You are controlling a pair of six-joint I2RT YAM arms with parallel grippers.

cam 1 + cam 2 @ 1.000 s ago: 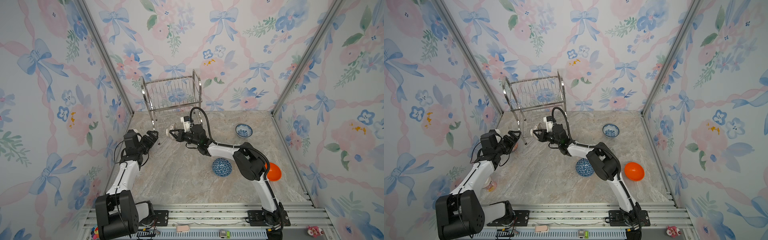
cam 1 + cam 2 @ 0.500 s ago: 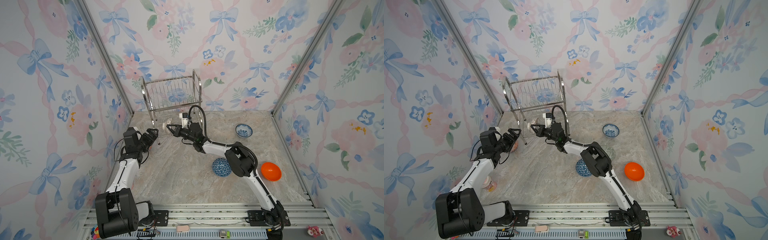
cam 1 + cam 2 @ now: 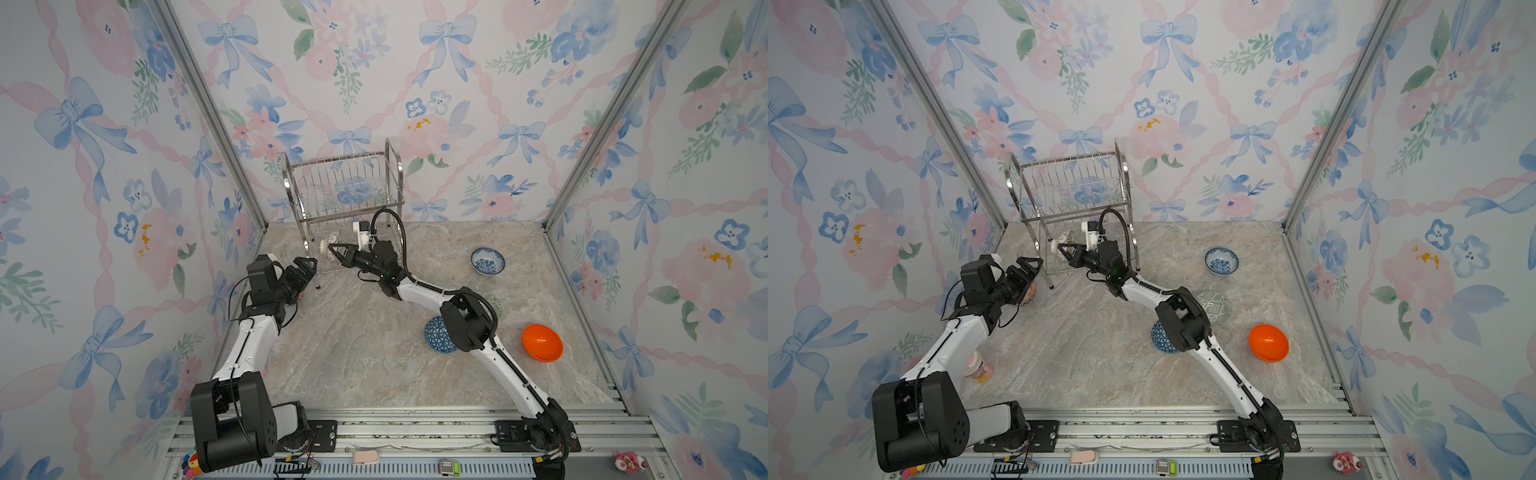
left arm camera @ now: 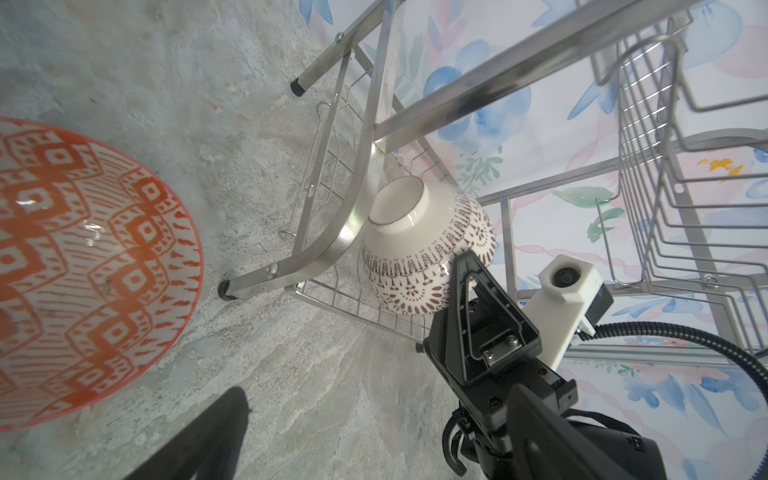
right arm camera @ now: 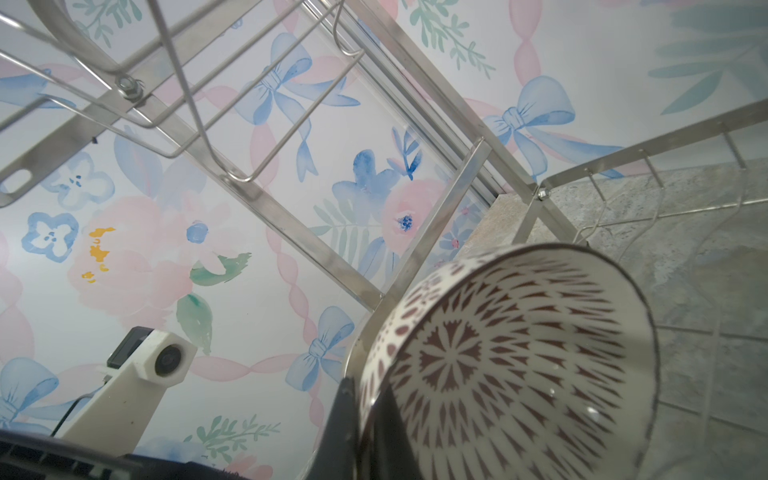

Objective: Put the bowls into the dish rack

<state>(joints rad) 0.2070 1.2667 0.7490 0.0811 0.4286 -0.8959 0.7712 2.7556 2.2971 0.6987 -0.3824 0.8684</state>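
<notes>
1. Pinching the rim of the white patterned bowl (image 4: 424, 249) in the right end effector (image 3: 332, 249), tipped on its side at the lower shelf of the dish rack (image 3: 345, 183), probably to stand it between the wires.
2. Cannot tell whether resting on the wires yet.
3. Hovering with the left end effector (image 3: 307, 264) spread wide by the orange-red bowl (image 4: 83, 270) near the rack's front leg, seemingly ready for the next pick.
4. Left to load from the tabletop (image 3: 353, 353): blue-and-white bowl (image 3: 487, 261), blue lattice bowl (image 3: 434, 336), grey-green bowl (image 3: 1214, 305), plain orange bowl (image 3: 542, 343).
</notes>
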